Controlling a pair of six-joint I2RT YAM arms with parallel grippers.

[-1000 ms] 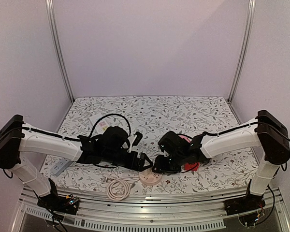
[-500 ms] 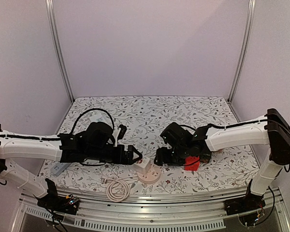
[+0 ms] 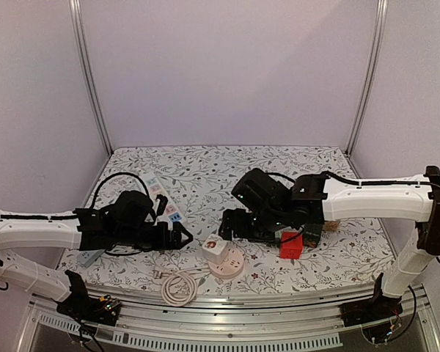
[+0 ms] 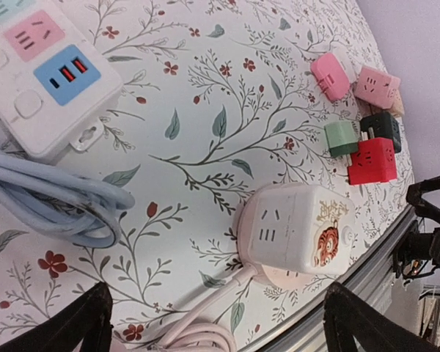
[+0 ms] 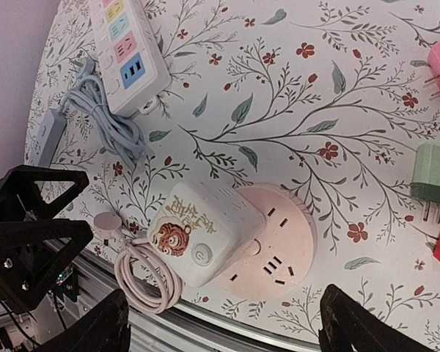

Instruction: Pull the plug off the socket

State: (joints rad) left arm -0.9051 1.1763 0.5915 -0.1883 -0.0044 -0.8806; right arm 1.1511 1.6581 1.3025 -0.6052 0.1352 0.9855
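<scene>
The plug (image 3: 215, 249) is a white cube with a cartoon tiger on its top face. It sits on the socket (image 3: 229, 265), a round pale pink disc lying near the front edge of the table (image 3: 227, 169), which is covered with a floral cloth. In the right wrist view the cube covers the left part of the disc and leaves several slots bare on the right. You cannot tell from these views whether its pins are fully in.

Your left pincer (image 3: 183, 236) is low over the cloth just left of the plug and apart from it. It is spread wide and holds nothing. In its own wrist view its dark fingers (image 4: 88, 323) fill the two bottom corners, and the plug lies ahead between them. Your right pincer (image 3: 231, 226) hangs just behind the plug, also spread wide and empty, not touching it.

A pink cord (image 3: 179, 284) lies in a loose coil at the front edge, left of the socket. A power strip (image 3: 163, 202), white with coloured outlets, lies behind the left pincer, with a bundled grey-blue cable (image 4: 51, 205) beside it. To the right of the socket stands a red cube (image 3: 291, 245). A green cube (image 4: 342, 138), a black cube (image 4: 383, 126) and two pink cubes (image 4: 330, 75) sit close to it.
</scene>
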